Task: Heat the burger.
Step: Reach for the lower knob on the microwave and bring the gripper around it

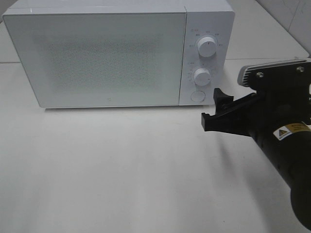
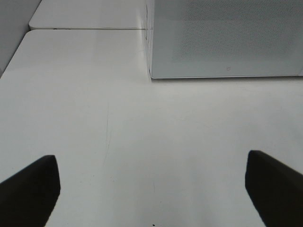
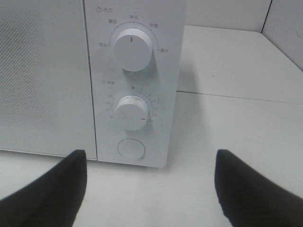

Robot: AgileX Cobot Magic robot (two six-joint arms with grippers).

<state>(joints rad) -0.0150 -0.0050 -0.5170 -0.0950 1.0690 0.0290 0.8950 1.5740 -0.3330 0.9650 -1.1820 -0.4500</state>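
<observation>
The burger is out of view in every frame. A white microwave (image 1: 107, 58) stands at the back of the table with its door shut. My right gripper (image 1: 214, 108) hovers just in front of the control panel, jaws open and holding nothing. In the right wrist view, the right gripper (image 3: 150, 163) faces the upper knob (image 3: 133, 49), the lower knob (image 3: 132, 112) and the round button (image 3: 131, 148). My left gripper (image 2: 150, 158) is open and empty over bare table, facing the microwave's door corner (image 2: 154, 71). The left arm does not show in the exterior view.
The white table (image 1: 121, 170) stretches in front of the microwave. A seam between two table tops (image 2: 85, 29) runs behind the microwave's left side. A tiled wall (image 1: 291, 14) rises at the back right.
</observation>
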